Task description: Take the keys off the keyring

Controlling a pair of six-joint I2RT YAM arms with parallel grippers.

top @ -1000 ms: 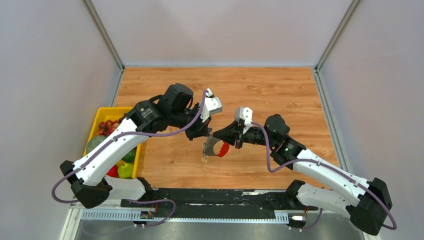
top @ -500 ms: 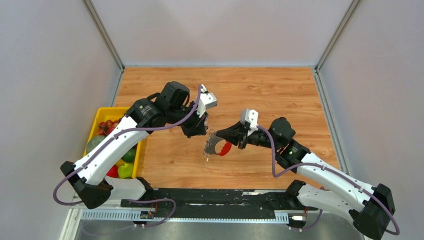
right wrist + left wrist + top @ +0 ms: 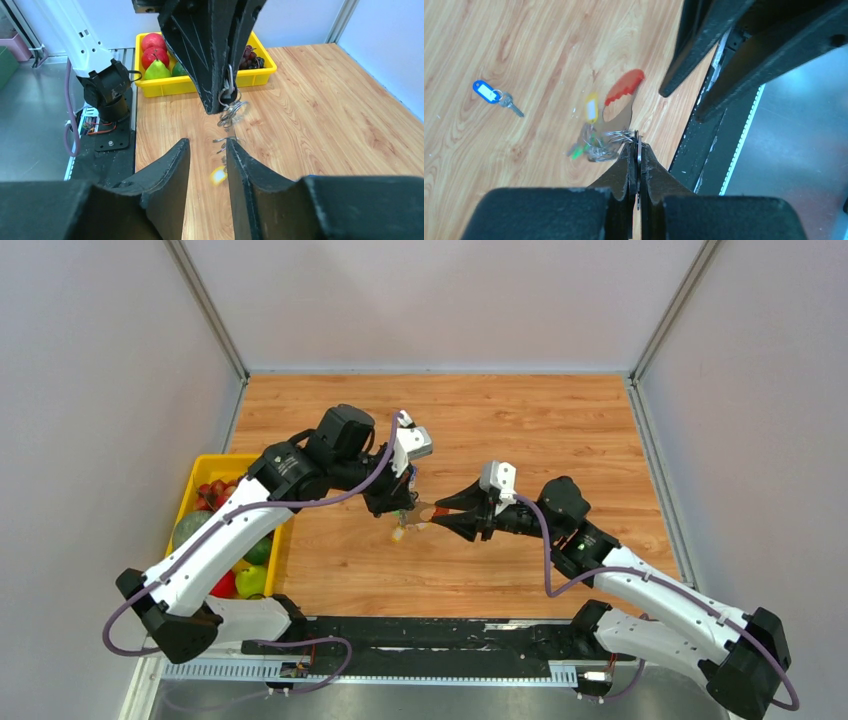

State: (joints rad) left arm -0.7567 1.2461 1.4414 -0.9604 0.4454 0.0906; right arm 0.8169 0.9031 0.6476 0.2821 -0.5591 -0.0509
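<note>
Mid-removal: the left claw point(image 3: 637, 146) is clenched on the grey wire-looped keyring with a red curved piece point(image 3: 624, 89), tiny colour-tagged metal keys point(image 3: 591, 142) dangling just past its tips. The right claw point(image 3: 207, 146) gapes empty, the bunch just ahead. Next, I judge: pinch one tag, pull it free

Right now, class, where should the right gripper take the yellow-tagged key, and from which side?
By its flat yellow tag, hanging clear below the rings the left gripper pinches. The right gripper likely comes from its own side, closing across the tag's faces.
</note>
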